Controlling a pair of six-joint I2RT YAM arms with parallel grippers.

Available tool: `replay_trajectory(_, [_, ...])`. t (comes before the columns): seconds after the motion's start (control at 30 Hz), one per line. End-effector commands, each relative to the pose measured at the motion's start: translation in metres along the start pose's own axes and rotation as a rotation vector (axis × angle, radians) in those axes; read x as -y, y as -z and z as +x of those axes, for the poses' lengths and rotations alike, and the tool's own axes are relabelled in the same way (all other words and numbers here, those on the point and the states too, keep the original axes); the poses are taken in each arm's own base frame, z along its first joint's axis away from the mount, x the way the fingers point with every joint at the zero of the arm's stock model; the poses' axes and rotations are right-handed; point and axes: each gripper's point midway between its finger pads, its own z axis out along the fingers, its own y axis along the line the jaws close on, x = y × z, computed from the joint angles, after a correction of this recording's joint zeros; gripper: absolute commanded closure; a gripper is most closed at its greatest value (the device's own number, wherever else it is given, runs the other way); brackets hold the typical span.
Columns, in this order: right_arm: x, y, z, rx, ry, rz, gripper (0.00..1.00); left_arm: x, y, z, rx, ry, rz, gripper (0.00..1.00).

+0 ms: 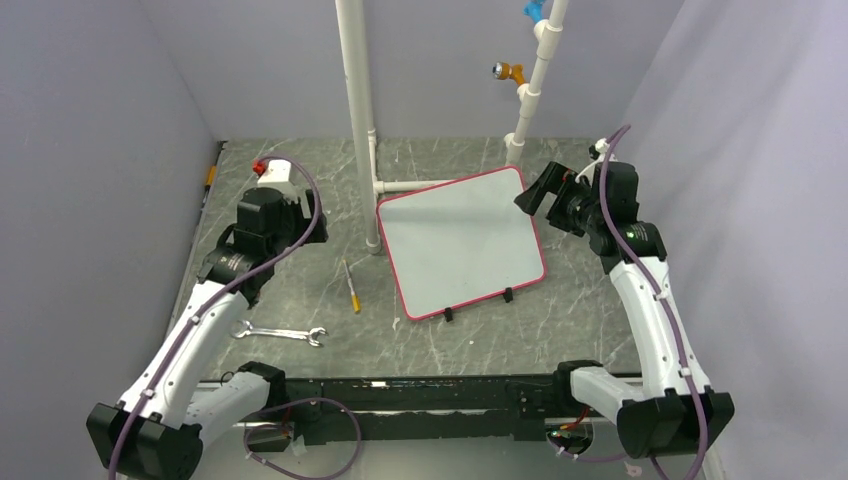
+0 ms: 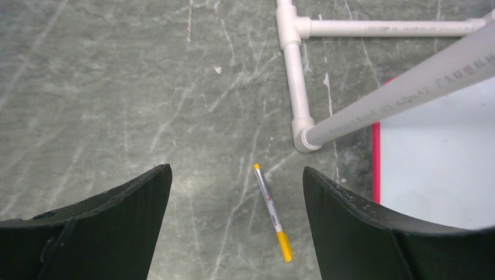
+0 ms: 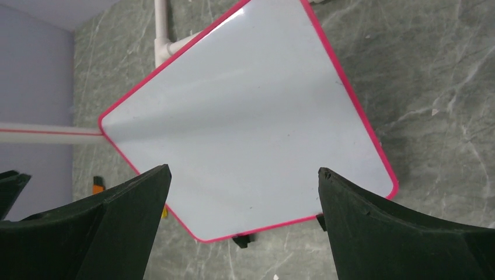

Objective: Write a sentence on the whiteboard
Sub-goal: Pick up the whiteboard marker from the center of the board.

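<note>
Left end effector point(image 2: 236, 171) and right end effector point(image 3: 244, 170): both released, nothing held.
Whiteboard point(image 1: 462, 243) flat on the table point(image 1: 570, 325), mid-right, skewed, clips point(image 1: 448, 314) toward near edge; marker point(image 1: 352, 287) lies left of it, not touching.

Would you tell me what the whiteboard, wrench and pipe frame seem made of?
The whiteboard: glossy coated panel catching glare, rim probably pink plastic. The wrench: silvery, likely bare steel. The pipe frame: matte white, probably PVC, with moulded fittings.

White arms point(image 1: 190, 340) with black joints, purple cables point(image 1: 316, 205).
</note>
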Motion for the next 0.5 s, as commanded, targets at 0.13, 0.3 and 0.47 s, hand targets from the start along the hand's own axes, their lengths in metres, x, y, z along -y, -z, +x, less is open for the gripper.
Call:
replay_trajectory(0.13, [-0.029,0.060,0.003,0.025,0.036,-0.097,0.00,0.034,0.013,0.090,-0.255,0.141,0.049,0.21])
replay_trajectory(0.3, [-0.035,0.085,0.020,0.009,0.037,-0.143,0.00,0.044,0.022,0.135,-0.318,0.166,0.027,0.30])
replay_trajectory(0.47, [-0.035,0.101,0.031,-0.023,0.046,-0.142,0.00,0.050,0.021,0.177,-0.394,0.179,0.007,0.37])
